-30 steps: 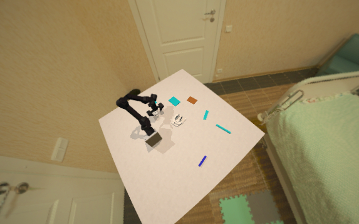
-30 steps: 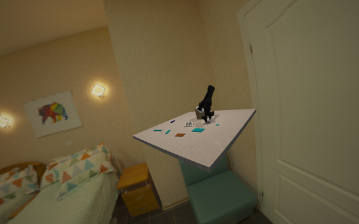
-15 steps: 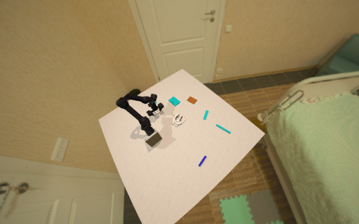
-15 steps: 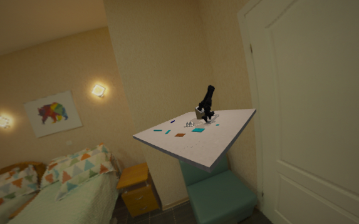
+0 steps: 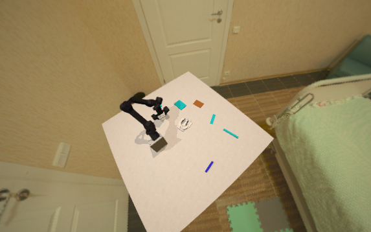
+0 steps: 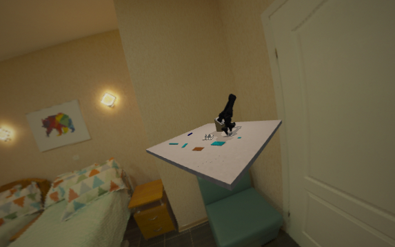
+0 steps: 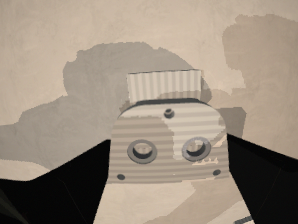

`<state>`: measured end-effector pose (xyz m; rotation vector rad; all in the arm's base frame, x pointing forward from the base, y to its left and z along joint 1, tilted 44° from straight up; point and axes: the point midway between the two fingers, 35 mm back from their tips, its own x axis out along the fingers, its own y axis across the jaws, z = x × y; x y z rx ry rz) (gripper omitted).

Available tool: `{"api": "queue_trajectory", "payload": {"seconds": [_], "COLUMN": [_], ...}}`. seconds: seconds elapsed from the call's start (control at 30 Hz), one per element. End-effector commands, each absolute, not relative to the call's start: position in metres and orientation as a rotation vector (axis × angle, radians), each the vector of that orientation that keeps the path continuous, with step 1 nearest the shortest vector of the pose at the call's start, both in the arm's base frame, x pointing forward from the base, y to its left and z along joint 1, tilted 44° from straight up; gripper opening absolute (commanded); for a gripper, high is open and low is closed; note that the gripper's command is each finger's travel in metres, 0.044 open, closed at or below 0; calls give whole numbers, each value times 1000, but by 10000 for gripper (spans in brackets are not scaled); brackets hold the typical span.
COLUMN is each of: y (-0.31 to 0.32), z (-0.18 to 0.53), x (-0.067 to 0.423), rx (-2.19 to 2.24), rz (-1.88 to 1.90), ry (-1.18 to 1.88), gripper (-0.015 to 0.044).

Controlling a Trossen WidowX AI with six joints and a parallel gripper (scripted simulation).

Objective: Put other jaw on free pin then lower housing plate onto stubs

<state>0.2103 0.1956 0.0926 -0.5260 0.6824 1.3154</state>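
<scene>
In the wrist view, the outer parts of both jaws (image 7: 168, 162) are cut off left and right. From above, the pins and gear teeth (image 5: 184, 124) are too small to tell.

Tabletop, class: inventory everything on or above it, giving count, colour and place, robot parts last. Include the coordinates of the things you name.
Square tabletop (image 5: 186, 188) (image 6: 233, 169): one, pinkish-white, beneath everything
Rounded two-hole plate (image 7: 170, 127): one, off-white, between the fingers
Ribbed block (image 7: 165, 86): one, off-white, at the plate's rounded edge; joined or separate, cannot tell
Small mechanism (image 5: 184, 124) (image 6: 208, 137): one, white and grey, mid-table
Flat squarish pieces: two, teal (image 5: 180, 105) (image 6: 218, 143) and orange-brown (image 5: 198, 104) (image 6: 198, 149), side by side
Strips: three, two teal (image 5: 212, 118) (image 6: 184, 145) (image 5: 230, 133) (image 6: 174, 143), one blue (image 5: 209, 166) (image 6: 189, 134), beyond the mechanism from the arm
Tiny patch (image 6: 239, 137): one, teal, near the gripper
Box (image 5: 158, 144) (image 6: 218, 126): one, brownish, at the arm's lower end
Arm (image 5: 138, 118) (image 6: 231, 103): one, black
Gripper (image 5: 160, 114) (image 6: 229, 131) (image 7: 166, 143): one, black, shut on the plate
</scene>
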Motion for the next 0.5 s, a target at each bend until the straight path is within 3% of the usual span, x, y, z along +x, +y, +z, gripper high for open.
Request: {"api": "queue_trajectory", "payload": {"seconds": [0.0,0.47], "y": [189,158], "z": [102,133], "x": [212,206], "rx": [-530,-530], "rz": [1315,1311], "ry": [670,673], "gripper": [351,351]}}
